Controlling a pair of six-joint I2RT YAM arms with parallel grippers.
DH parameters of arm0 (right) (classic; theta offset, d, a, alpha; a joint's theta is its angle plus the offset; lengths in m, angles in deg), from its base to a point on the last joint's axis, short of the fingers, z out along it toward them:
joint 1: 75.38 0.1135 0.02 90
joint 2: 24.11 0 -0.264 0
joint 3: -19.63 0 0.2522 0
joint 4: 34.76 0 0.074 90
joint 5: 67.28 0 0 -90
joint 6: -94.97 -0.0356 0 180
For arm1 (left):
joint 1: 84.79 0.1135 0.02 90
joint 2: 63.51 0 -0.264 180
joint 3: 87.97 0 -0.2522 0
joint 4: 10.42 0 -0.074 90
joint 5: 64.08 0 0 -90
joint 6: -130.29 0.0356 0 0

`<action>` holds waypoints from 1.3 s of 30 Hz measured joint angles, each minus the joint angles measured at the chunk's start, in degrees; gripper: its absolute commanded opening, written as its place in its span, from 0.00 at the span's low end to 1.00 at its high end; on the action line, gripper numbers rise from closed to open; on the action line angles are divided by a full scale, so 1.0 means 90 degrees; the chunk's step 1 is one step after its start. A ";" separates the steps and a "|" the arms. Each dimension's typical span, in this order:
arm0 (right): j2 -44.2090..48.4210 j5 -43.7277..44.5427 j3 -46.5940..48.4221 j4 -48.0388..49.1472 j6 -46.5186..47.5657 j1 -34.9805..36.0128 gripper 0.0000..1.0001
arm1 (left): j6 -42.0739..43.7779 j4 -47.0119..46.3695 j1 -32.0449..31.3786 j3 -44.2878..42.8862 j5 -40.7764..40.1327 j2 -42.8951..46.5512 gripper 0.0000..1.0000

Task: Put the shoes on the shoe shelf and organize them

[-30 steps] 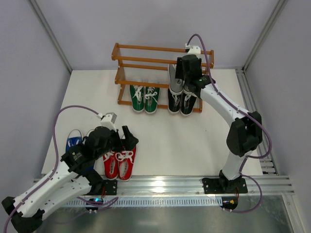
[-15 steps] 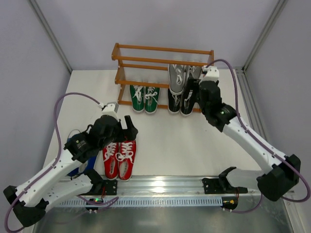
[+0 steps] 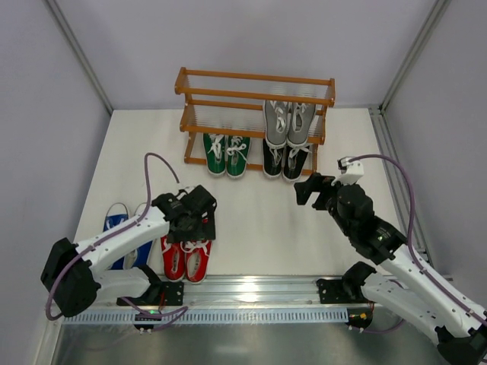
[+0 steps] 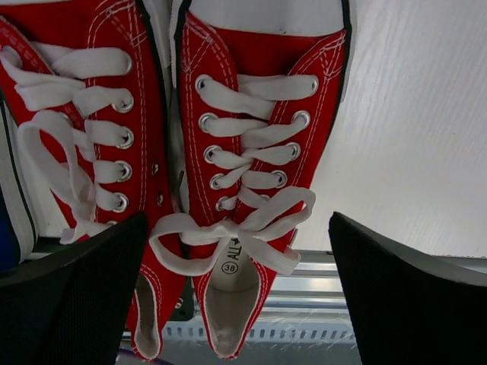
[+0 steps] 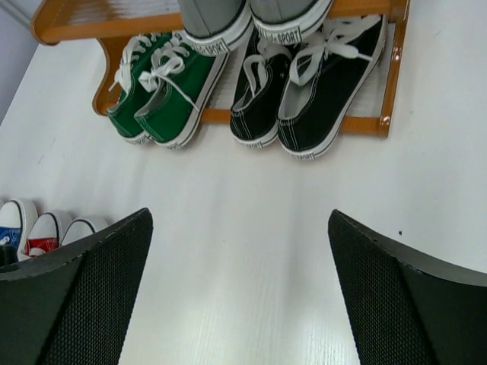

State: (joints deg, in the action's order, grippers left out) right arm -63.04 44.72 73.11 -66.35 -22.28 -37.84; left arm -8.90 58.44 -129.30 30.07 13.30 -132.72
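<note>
I see the left gripper (image 4: 237,220) hanging just over the pair of white-laced red canvas sneakers (image 3: 186,257). Its jaws are spread wide and hold nothing. In the wrist view, its black fingers (image 4: 72,296) flank the laced tops. The red pair sits on the white table (image 3: 259,220) near the front edge. A blue pair (image 3: 114,222) is just beside it on the left, partly hidden by the arm. The right gripper (image 3: 310,188) is likewise released and empty, in the air facing the orange-brown wooden shoe shelf (image 3: 255,76). On the bottom tier a green pair (image 3: 227,153) lies left and a black pair (image 3: 285,161) right. A grey pair (image 3: 290,122) rests on the tier above the black one.
</note>
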 measured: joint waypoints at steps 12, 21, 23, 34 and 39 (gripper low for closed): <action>-0.0192 -0.0580 -0.0865 0.0029 -0.0345 0.0029 0.97 | -0.0767 0.0935 0.0000 0.0005 -0.0471 0.1005 1.00; -0.0313 -0.0714 -0.0867 0.0153 -0.0347 0.0032 0.97 | -0.0763 0.0865 0.0000 0.0066 -0.0415 0.0393 1.00; -0.0313 -0.0721 -0.0867 0.0158 -0.0350 0.0039 0.97 | -0.0707 0.0760 0.0000 0.0187 -0.0342 0.0097 1.00; -0.0347 -0.0753 -0.1090 0.0257 -0.0386 0.0044 0.97 | -0.0656 0.0046 0.0010 0.0663 -0.0262 -0.0629 0.95; -0.0352 -0.0753 -0.1132 0.0272 -0.0386 0.0044 0.92 | -0.0593 -0.0214 0.0044 0.0673 -0.0039 -0.0848 0.55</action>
State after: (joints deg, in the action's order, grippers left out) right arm -66.21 37.94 62.93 -63.90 -25.75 -37.45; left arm -14.23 56.51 -128.91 36.12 12.95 -140.34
